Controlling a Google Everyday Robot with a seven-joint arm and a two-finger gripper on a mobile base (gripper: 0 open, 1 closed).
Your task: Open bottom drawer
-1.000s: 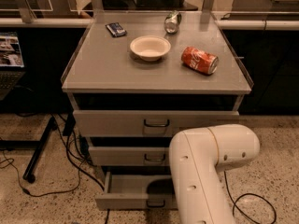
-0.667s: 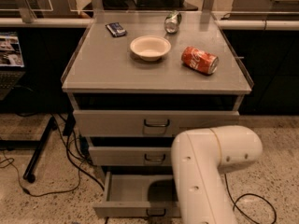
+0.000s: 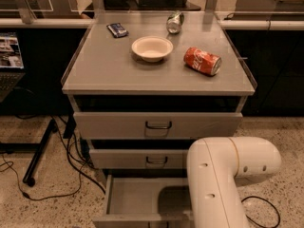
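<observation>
At the foot of the cabinet [image 3: 104, 65], the bottom drawer [image 3: 135, 198] stands pulled well out, so the task looks all but done; the gripper is hidden beneath the arm [image 3: 216, 184], so I cannot tell its jaws' state.

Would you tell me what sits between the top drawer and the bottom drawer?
The middle drawer, in the camera view. The gripper is out of sight; only the arm shows.

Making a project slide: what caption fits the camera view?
Bottom drawer pulled out; white arm bends down over its front, gripper hidden behind it; bowl and red soda can on the cabinet top.
</observation>
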